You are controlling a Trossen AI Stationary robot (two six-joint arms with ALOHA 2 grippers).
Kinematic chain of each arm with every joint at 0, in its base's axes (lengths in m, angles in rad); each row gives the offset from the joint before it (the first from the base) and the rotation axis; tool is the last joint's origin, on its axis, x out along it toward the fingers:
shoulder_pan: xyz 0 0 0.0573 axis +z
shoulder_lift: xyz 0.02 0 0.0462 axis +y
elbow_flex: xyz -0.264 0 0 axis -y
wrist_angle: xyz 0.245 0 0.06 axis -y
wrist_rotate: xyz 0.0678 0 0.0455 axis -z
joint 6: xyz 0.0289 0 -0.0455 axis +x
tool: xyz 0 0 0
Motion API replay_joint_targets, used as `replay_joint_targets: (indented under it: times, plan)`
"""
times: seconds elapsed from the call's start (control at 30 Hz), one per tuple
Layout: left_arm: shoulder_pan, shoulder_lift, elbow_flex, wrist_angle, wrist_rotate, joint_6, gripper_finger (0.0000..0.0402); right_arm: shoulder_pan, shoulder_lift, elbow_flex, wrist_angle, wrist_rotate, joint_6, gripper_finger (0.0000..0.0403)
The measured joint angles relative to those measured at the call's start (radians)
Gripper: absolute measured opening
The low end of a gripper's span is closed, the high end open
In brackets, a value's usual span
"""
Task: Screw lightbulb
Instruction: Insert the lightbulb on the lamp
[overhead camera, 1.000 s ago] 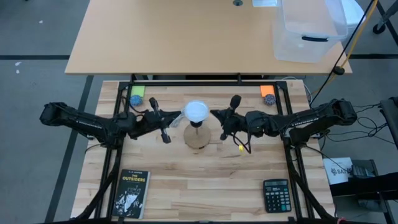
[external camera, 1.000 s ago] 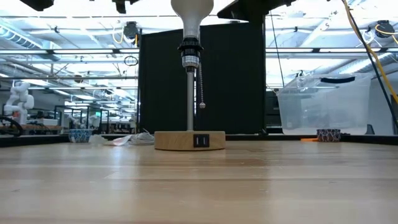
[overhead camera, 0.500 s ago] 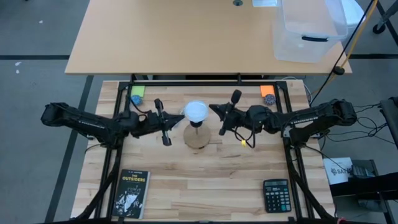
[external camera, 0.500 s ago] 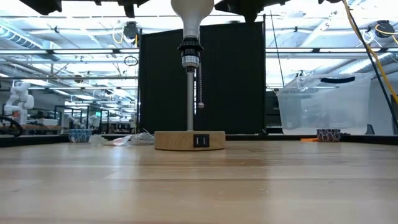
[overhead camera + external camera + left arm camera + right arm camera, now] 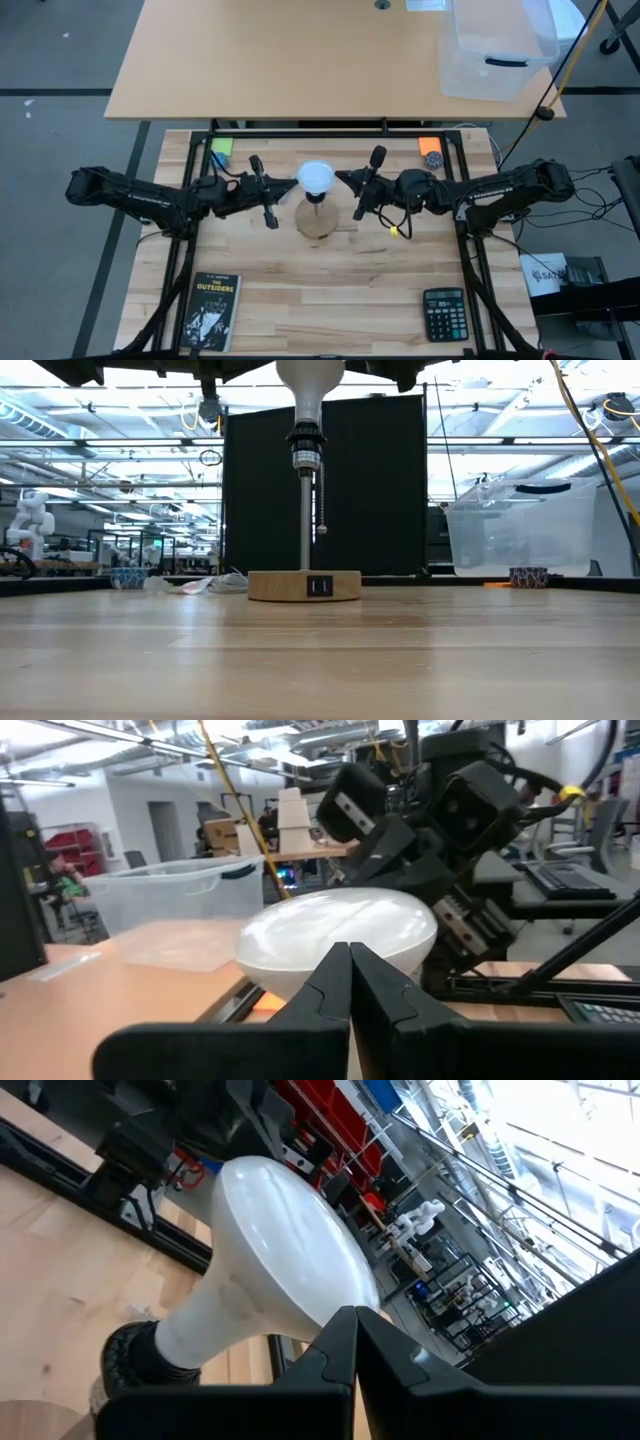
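Both hands crept closer, flanking lightbulb [image 5: 317, 178], fingers closed.

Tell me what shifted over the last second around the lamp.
The right gripper swung up beside the lightbulb, its fingers shut. The left gripper edged slightly closer to the bulb, also shut. Nothing was taken hold of or let go. The lightbulb stayed seated in the lamp stand; the book and calculator did not move.

Two dark, jointed arms, black cabling along them; matte black tapered fingers [image 5: 350, 990]
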Motion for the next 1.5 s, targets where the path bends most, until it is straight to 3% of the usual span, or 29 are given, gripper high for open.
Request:
replay_joint_targets:
  times: [0.3, 0.5, 0.73, 0.87, 1.03, 1.33, 1.5]
  plan:
    - [0.002, 0.005, -0.002, -0.076, -0.126, -0.023, 0.0000, 0.042, 0.005, -0.001, -0.061, -0.063, -0.008, 0.0000]
    - [-0.018, 0.000, -0.002, -0.118, -0.133, -0.045, 0.0000, 0.084, 0.002, -0.001, -0.118, -0.052, 0.012, 0.0000]
    - [-0.041, 0.019, -0.002, -0.355, -0.140, -0.180, 0.0004, 0.082, 0.011, -0.001, -0.204, -0.095, 0.187, 0.0000]
    - [-0.042, 0.089, -0.002, -0.363, -0.142, -0.250, 0.0028, 0.058, 0.036, -0.001, -0.185, -0.092, 0.263, 0.0007]
    - [-0.042, 0.202, -0.002, -0.351, -0.129, -0.284, 0.0078, 0.017, 0.071, -0.001, -0.173, -0.063, 0.396, 0.0052]
    - [-0.038, 0.365, -0.002, -0.147, -0.121, -0.289, 0.0208, -0.018, 0.127, 0.000, -0.076, -0.131, 0.556, 0.0188]
    - [-0.029, 0.417, -0.003, -0.065, -0.102, -0.283, 0.0249, -0.049, 0.187, 0.000, 0.015, -0.142, 0.613, 0.0222]
